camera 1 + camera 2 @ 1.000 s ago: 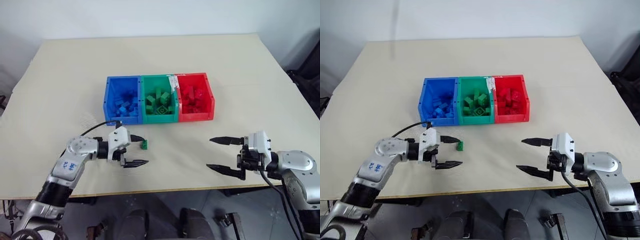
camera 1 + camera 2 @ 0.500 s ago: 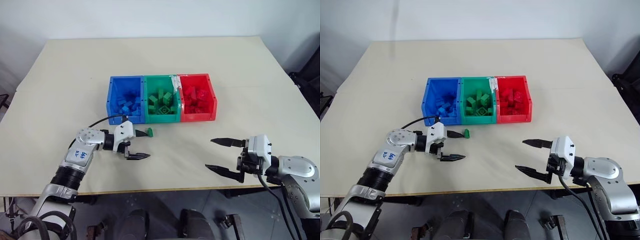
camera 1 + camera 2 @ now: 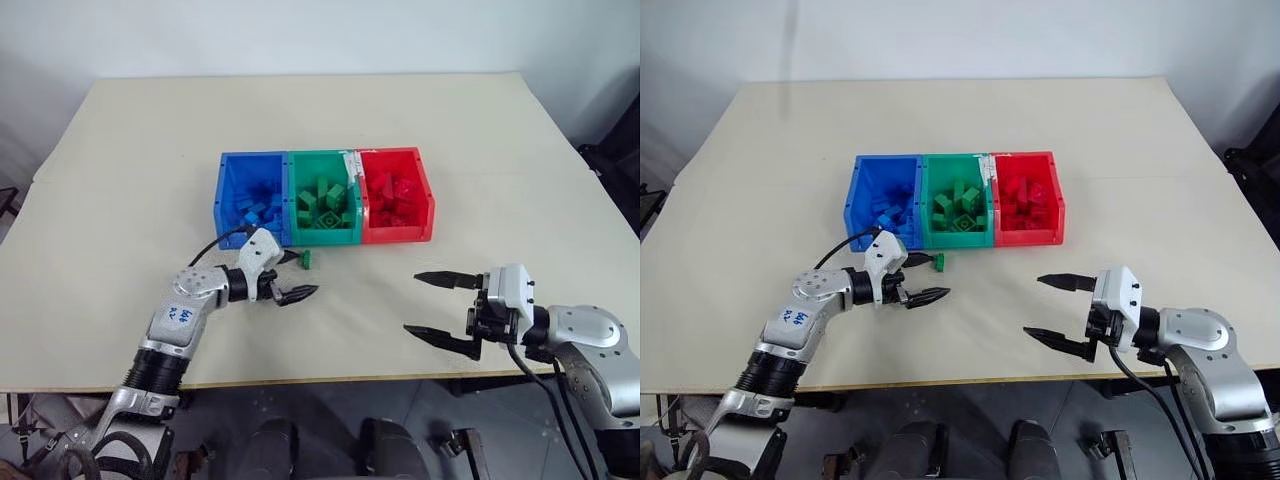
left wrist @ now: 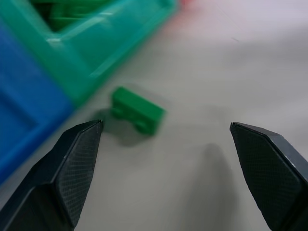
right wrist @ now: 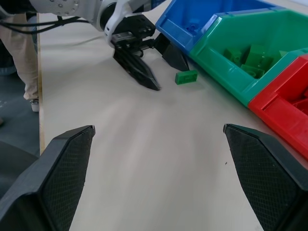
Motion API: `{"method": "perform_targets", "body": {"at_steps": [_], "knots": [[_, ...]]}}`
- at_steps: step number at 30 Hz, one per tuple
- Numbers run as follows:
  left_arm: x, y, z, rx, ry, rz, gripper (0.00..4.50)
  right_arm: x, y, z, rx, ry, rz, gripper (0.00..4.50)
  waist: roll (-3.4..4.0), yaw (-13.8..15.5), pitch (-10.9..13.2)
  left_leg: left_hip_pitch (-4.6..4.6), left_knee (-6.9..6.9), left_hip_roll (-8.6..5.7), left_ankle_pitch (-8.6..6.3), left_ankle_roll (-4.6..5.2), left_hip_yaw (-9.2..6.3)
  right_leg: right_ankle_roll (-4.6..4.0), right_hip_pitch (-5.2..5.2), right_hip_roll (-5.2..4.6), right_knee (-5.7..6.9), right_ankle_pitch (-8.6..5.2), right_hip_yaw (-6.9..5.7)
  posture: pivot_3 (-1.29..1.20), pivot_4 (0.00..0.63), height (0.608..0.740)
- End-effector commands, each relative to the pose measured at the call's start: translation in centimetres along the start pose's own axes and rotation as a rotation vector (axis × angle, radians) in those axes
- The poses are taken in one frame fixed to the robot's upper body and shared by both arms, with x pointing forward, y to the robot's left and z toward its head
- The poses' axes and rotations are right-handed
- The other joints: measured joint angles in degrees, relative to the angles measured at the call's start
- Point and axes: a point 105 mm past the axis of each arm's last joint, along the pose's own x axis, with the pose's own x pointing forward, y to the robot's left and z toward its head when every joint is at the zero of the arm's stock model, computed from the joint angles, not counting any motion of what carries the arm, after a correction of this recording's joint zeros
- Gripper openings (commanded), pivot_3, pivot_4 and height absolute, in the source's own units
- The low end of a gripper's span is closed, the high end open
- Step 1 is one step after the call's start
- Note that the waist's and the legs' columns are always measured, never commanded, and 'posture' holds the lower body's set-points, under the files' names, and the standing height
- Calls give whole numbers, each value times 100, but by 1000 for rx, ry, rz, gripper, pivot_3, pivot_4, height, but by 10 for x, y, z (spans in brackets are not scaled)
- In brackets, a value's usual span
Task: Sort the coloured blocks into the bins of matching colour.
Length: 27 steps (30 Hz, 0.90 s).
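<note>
Left gripper (image 3: 293, 276) has advanced, jaws spread around the green brick (image 3: 306, 260) at frame centre, ready to pinch.

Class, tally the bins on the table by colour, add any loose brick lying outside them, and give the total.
Blue bin: 1
Green bin: 1
Red bin: 1
Loose green brick on the table, in front of the bins: 1
Total: 4
</note>
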Motion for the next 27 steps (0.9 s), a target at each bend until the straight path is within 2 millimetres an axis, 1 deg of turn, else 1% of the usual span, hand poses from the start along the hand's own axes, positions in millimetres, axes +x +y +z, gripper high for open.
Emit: {"method": "perform_targets", "body": {"at_steps": [1, 3, 5, 7, 9, 16, 17, 23, 25, 27], "knots": [[3, 3, 5, 3, -8, 72, 4500, 4, 2, 8, -17, -31, 17, 4473, 0, 3, 0, 0, 0, -1, 0, 0, -1, 0, 1, 0, 0, 0, -1, 0, 150, 740], [6, 5, 4, 1, -3, 105, 4500, 4, 2, 8, -17, -31, 19, 4473, 0, 6, 0, 2, 1, -2, 0, 0, -3, 0, 7, 0, -3, 0, -3, 0, 150, 740], [8, 4, 4, 4, -3, 106, 4500, 4, 2, 8, -16, -30, 20, 4473, 0, 7, 0, 6, 2, -5, 0, 0, -5, 0, 12, 0, -4, 0, -5, 0, 150, 740], [11, 2, 5, -1, -9, 108, 4117, 4, 2, 7, -15, -26, 20, 4500, 0, 8, 0, 7, 2, -7, 1, -1, -5, 0, 13, 0, -3, 0, -5, 0, 150, 740], [13, 0, 4, -5, -9, 107, 3635, 3, 2, 6, -14, -22, 19, 4500, 0, 8, 0, 7, 2, -8, 1, -1, -6, 0, 14, -1, -4, 0, -6, 0, 150, 740], [7, -4, -1, 4, 0, 90, 1433, 3, 2, 5, -12, -19, 17, 4500, 0, 4, 0, 6, 2, -10, 0, -1, -8, 0, 14, -1, -6, 0, -8, 0, 150, 740], [6, -4, -1, 9, -7, 84, 1210, 4, 3, 5, -12, -19, 17, 4500, 0, 1, 0, 6, 2, -10, 0, -2, -8, 0, 14, -1, -7, 0, -8, 0, 150, 740], [-4, -5, 0, 18, -53, 50, 1210, 4, 2, 5, -13, -22, 15, 4500, 0, 0, 0, 6, 1, -7, -1, -3, -9, 0, 14, -1, -9, 0, -9, 0, 150, 740], [-11, -12, 12, 65, -121, -10, 1210, 2, -1, 6, -11, -38, -21, 4500, 0, -6, 0, 5, 1, -6, -1, -3, -9, 0, 14, -1, -10, 0, -9, 0, 150, 740], [-16, -14, 32, 125, -230, -33, 1210, -2, -7, 9, 6, -75, -93, 4500, 1, 0, 0, 5, 0, 0, -1, -4, -10, 0, 14, -1, -11, 0, -10, 0, 150, 740]]}}
